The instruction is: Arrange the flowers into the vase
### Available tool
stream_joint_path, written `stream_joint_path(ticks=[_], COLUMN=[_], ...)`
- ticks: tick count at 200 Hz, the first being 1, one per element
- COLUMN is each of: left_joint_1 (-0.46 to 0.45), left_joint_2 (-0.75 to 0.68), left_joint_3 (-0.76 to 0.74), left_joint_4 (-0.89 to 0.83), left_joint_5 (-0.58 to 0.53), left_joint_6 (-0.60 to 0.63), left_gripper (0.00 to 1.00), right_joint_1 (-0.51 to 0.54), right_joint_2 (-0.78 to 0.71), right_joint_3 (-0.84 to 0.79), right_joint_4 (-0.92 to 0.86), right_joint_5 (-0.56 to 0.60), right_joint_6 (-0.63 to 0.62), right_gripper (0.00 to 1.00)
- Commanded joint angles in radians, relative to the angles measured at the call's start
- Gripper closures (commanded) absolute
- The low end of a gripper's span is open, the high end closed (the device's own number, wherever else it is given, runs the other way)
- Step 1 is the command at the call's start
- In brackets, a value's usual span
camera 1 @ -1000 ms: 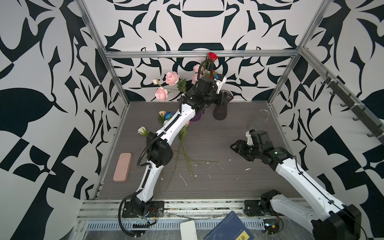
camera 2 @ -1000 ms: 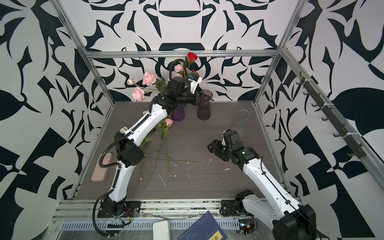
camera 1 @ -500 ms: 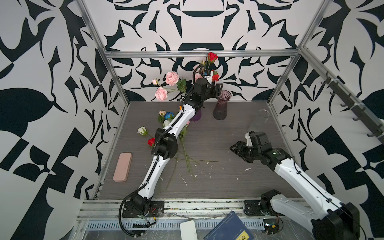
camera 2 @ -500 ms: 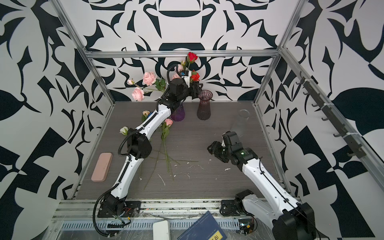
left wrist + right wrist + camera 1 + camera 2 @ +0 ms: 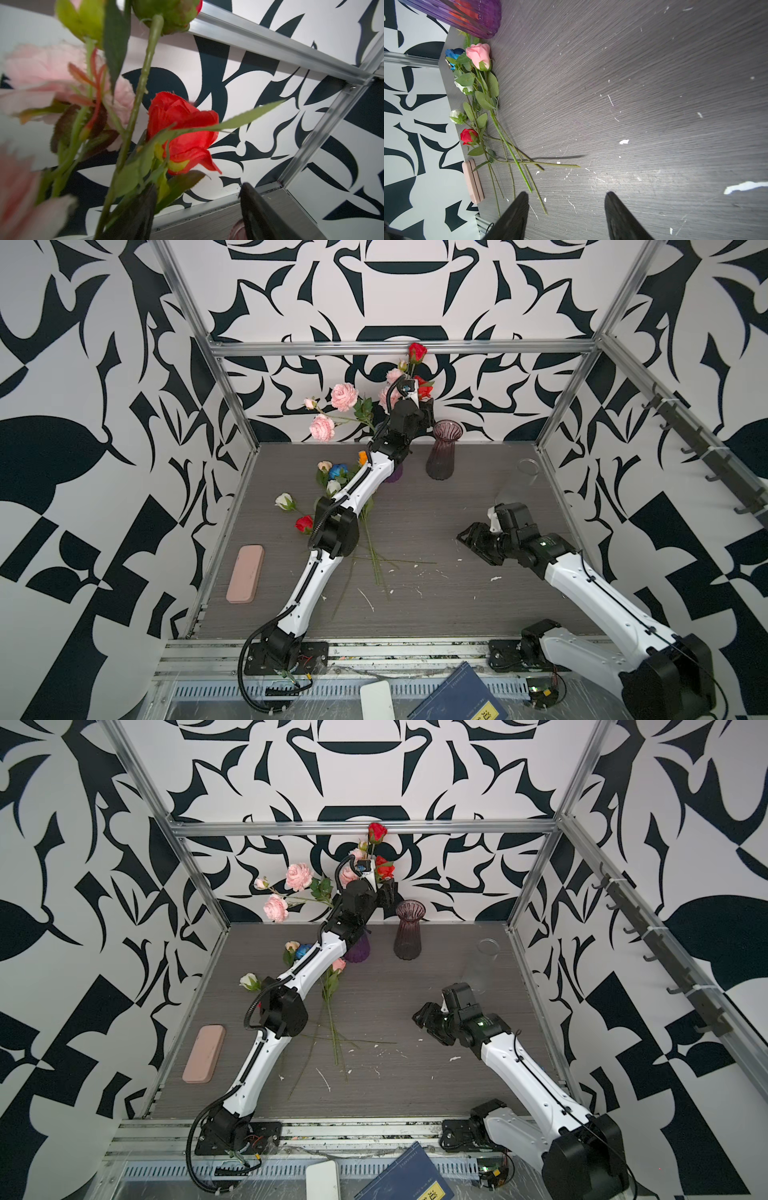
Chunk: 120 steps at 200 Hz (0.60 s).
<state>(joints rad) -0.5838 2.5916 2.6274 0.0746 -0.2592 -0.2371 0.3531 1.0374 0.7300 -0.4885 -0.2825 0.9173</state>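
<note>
Bright, even light; soft shadows under stems (image 5: 550, 164); near pink petals (image 5: 31, 66) blur (left wrist view), edges bowed.

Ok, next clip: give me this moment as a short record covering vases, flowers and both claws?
purple vase: upright at the back, holds pink spray and tall red rose
smoky vase: upright beside it, empty
loose roses: lying on the table, not yet in a vase
left claw: open, raised among the vase's blooms, second red rose by one finger
right claw: open, empty, over bare table
other: pink case, clear glass
</note>
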Motion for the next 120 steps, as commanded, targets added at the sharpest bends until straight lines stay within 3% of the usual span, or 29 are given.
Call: stream_joint_path(ticks=[1, 77, 100, 120], left_joint_1=[0.009, 0.026, 0.033, 0.034], left_joint_2=[-0.023, -0.132, -0.171, -0.209], left_joint_3=[0.019, -0.092, -0.143, -0.173], left_joint_4=[0.012, -0.002, 0.022, 0.047], left_joint_5=[-0.100, -0.259, -0.177, -0.030], left_joint_6=[0.067, 0.107, 0.050, -0.008], left_gripper=[0.32, 0.32, 0.31, 0.31], right_joint_1=[-0.002, -0.002, -0.002, -0.002], right_joint_2=[0.008, 0.042, 0.056, 0.050], right_joint_3=[-0.002, 0.010, -0.002, -0.016], right_joint_4=[0.031, 0.062, 0.087, 0.108], right_joint_5=[-0.006, -0.026, -0.021, -0.019], right_joint_6=[0.008, -0.011, 0.007, 0.026], right_gripper=[0.38, 0.38, 0.38, 0.38])
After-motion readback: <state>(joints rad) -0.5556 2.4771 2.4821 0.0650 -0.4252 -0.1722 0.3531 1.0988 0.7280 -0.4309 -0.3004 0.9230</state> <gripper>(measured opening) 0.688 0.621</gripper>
